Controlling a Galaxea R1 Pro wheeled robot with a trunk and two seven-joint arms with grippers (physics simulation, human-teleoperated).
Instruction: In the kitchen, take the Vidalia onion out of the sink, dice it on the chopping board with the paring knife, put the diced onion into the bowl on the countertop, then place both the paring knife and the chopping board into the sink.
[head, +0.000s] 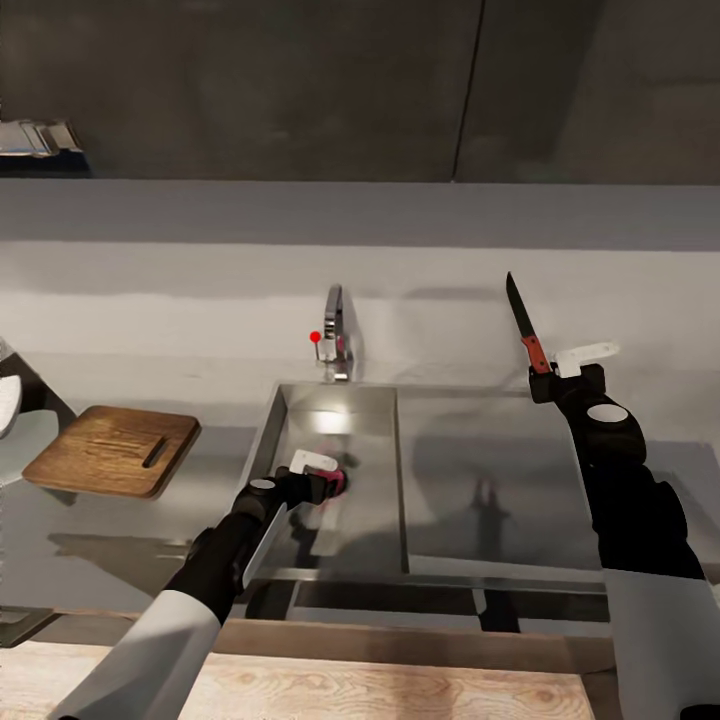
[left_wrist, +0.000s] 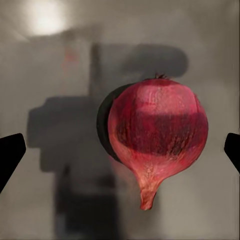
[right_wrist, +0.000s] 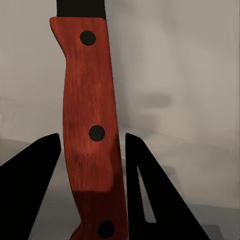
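A dark grey wall panel with a vertical seam rises behind the pale backsplash. A metallic object sits at the upper left edge. Pale wood runs along the lower edge, near the camera

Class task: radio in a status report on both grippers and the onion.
Left gripper open, over the sink, fingers above the onion, not touching. Right gripper shut on the knife, held above the counter. Nothing in the way.
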